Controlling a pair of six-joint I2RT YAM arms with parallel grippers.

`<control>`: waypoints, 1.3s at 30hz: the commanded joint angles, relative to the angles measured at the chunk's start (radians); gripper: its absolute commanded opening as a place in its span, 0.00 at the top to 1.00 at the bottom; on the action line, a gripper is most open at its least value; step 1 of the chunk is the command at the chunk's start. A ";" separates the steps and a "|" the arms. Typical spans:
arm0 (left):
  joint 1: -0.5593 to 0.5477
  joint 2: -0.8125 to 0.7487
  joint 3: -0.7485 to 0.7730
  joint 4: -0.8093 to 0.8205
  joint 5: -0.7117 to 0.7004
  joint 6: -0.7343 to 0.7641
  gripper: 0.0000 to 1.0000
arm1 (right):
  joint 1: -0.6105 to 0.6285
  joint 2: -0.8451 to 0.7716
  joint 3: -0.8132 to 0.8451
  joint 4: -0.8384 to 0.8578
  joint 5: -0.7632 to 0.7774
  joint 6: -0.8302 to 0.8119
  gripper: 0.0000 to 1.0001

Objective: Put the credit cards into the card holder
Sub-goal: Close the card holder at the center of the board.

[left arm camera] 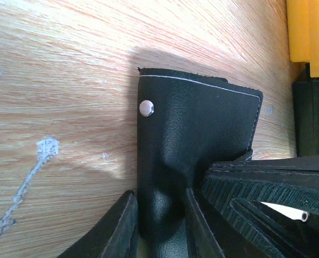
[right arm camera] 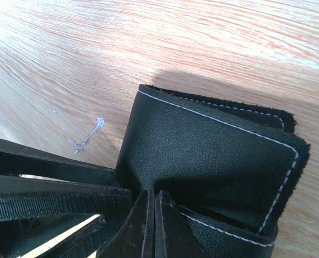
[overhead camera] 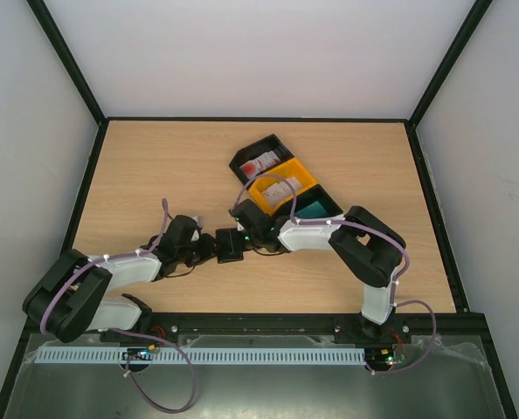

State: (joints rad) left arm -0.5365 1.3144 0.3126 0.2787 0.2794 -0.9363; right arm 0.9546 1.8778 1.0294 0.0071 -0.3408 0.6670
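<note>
Left wrist view: left gripper [left arm camera: 159, 214] pinches the snap flap of the holder [left arm camera: 197, 123]; right gripper [right arm camera: 153, 198] is closed on the other leaf; holder sits on the table [overhead camera: 155, 175] near the trays [overhead camera: 309, 180]. Leather looks soft, floppy; you should grip near stitched edges.

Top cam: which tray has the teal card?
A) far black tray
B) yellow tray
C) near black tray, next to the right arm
C: the teal card lies in the near black tray; the yellow tray holds pale cards, and the far black tray holds a red-blotched card.
</note>
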 commanded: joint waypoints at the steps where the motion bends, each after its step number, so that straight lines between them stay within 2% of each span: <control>1: -0.008 0.012 -0.016 -0.036 -0.009 0.001 0.72 | -0.028 0.040 -0.103 -0.033 -0.066 0.052 0.98; 25: -0.007 0.017 -0.003 -0.054 -0.011 0.003 0.72 | -0.193 0.153 -0.209 0.277 -0.354 0.225 0.98; 39: -0.007 0.033 0.005 -0.056 -0.011 0.004 0.72 | -0.255 0.209 -0.228 0.324 -0.381 0.296 0.98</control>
State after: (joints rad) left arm -0.5385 1.3190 0.3149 0.2783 0.2798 -0.9363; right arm 0.7418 1.9957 0.8555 0.5098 -0.8539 0.9447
